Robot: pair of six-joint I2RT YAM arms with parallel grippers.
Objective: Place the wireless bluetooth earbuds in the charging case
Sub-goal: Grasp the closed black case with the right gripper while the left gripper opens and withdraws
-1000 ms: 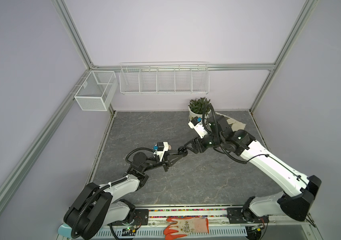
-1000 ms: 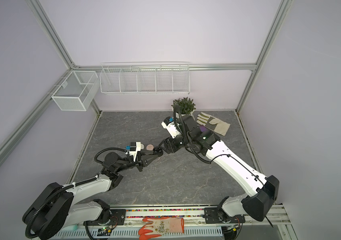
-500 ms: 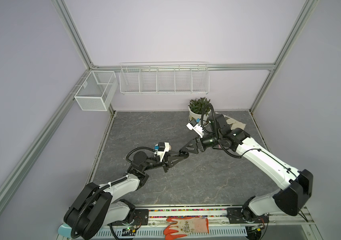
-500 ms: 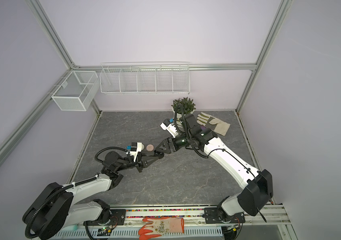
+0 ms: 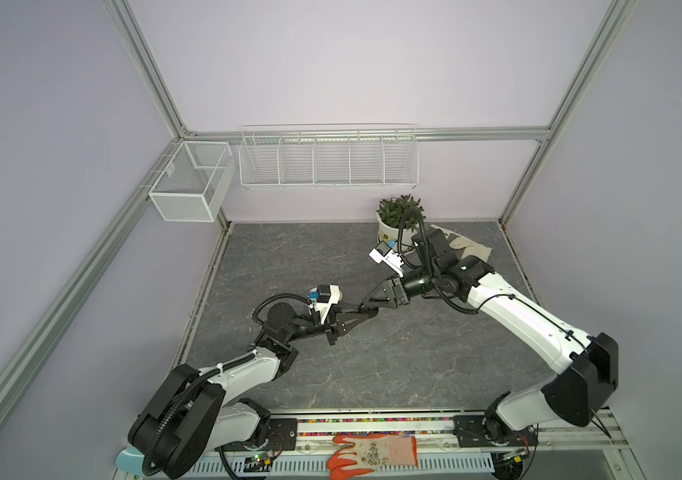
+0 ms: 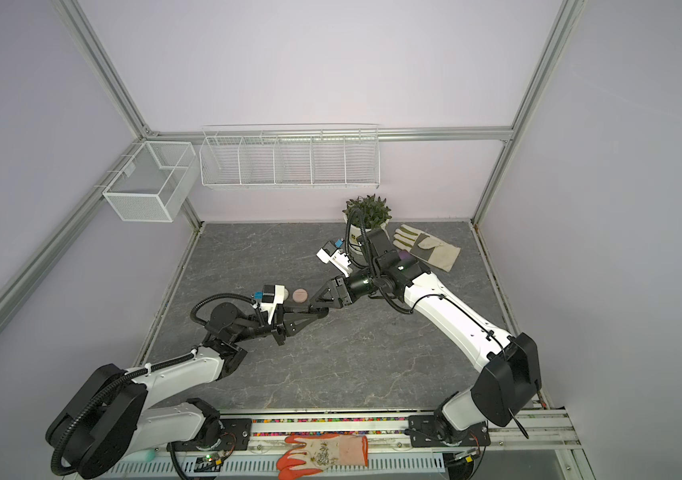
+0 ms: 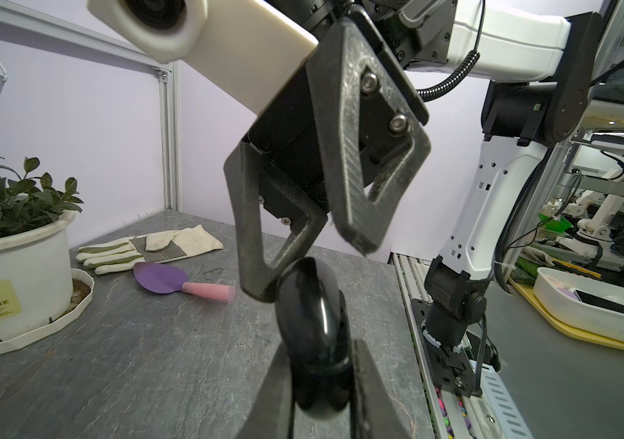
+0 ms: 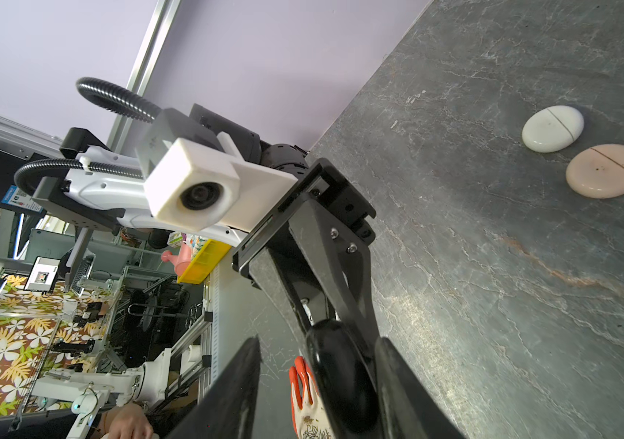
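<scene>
1. The shiny black round case (image 7: 310, 323) is up in the air over the grey stone-look tabletop (image 6: 372, 353), near its middle.
2. The left pincer (image 7: 320, 365) is pinching this black case from both sides.
3. The right pincer (image 7: 314, 271) is spread around the far end of the case. One finger (image 7: 249, 243) touches the case, and the other finger (image 7: 341, 152) is a little apart from it.
4. I cannot tell if the lid of the black case is shut.
5. A white round case (image 8: 553, 128) and a pale pink round case (image 8: 605, 170) lie flat on the tabletop, just beside each other. Each has a thin line across its top.
6. Farther back stands a green plant in a white pot (image 7: 10, 262).
7. Near the pot lies a cream and green work glove (image 7: 151, 247), with a purple little shovel with a pink handle (image 7: 173, 283) just beside it.
8. An orange and white glove (image 6: 322, 453) lies on the front rail.
9. A long white wire basket (image 6: 289, 158) and a small white wire basket (image 6: 144, 187) hang up on the walls.
</scene>
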